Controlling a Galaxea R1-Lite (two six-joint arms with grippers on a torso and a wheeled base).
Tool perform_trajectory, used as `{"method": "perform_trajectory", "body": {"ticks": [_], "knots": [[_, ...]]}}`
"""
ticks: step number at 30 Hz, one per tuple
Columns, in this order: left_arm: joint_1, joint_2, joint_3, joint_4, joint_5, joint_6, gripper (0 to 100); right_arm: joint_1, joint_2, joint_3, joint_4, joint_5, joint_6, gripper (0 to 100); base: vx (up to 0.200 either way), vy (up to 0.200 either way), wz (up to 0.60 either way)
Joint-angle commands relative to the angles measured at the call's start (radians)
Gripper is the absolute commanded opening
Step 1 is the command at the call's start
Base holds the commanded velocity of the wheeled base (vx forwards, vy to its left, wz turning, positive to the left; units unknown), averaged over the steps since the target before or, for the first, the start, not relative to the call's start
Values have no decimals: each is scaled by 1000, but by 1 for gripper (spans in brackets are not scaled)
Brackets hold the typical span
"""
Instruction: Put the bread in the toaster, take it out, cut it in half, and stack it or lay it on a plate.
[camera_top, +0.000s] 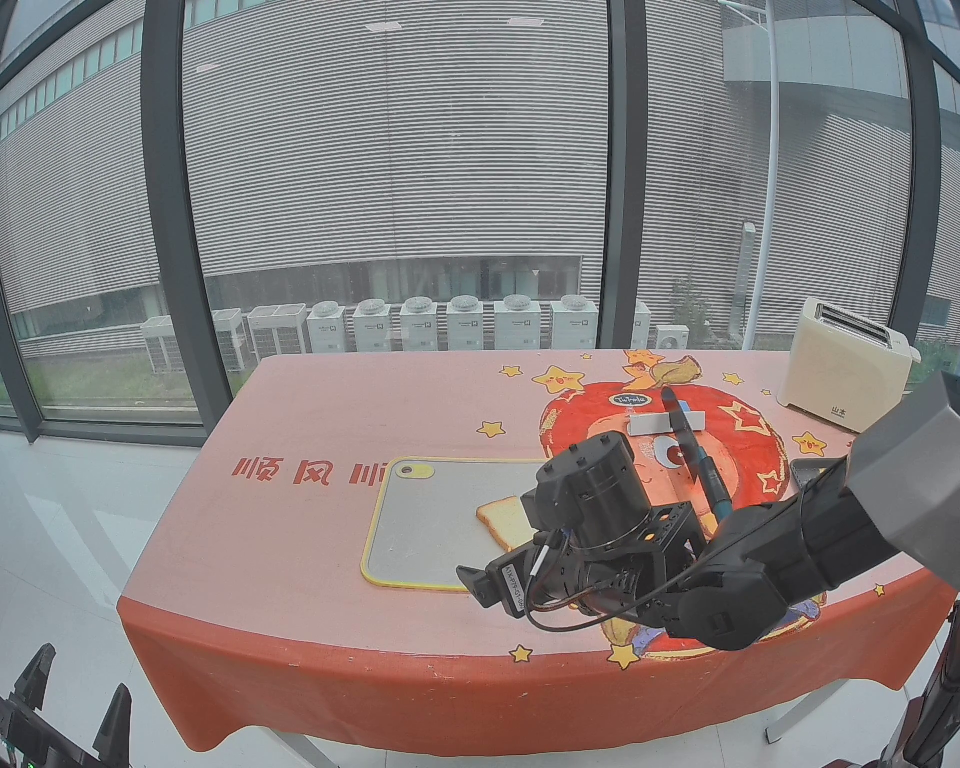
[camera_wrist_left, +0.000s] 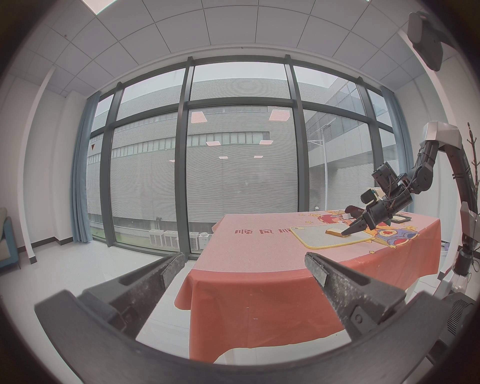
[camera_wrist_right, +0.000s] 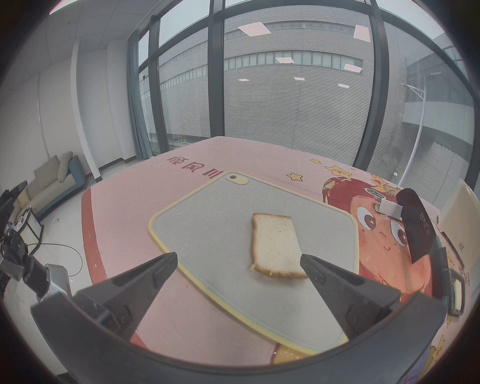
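Observation:
A slice of bread lies flat on the right part of a grey cutting board with a yellow rim. My right gripper hovers open just above the board's near edge, its fingers spread wider than the slice and nothing between them. The cream toaster stands at the table's far right corner. A knife with a dark handle rests right of the board. My left gripper is open, low and off the table's left front.
The table wears an orange cloth with an apple cartoon and stars. A small dark-rimmed dish lies near the toaster, partly hidden by my right arm. Large windows stand behind the table. The cloth left of the board is bare.

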Motion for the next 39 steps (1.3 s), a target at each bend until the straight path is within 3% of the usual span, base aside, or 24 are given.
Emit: {"method": "perform_trajectory", "body": {"ticks": [1, 17, 22, 39], "knots": [[0, 2, 18, 0, -1, 0, 100, 12, -10, -24, 1, 2, 0, 100, 0, 0, 0], [0, 2, 18, 0, 0, 0, 100, 21, 65, -76, 2, 19, 6, 100, 0, 0, 0], [0, 2, 18, 0, 0, 0, 100, 27, 85, -95, 2, 31, 50, 100, 0, 0, 0], [0, 2, 18, 0, -1, 0, 100, 21, 87, -102, 16, 29, 50, 100, 0, 0, 0]]}}
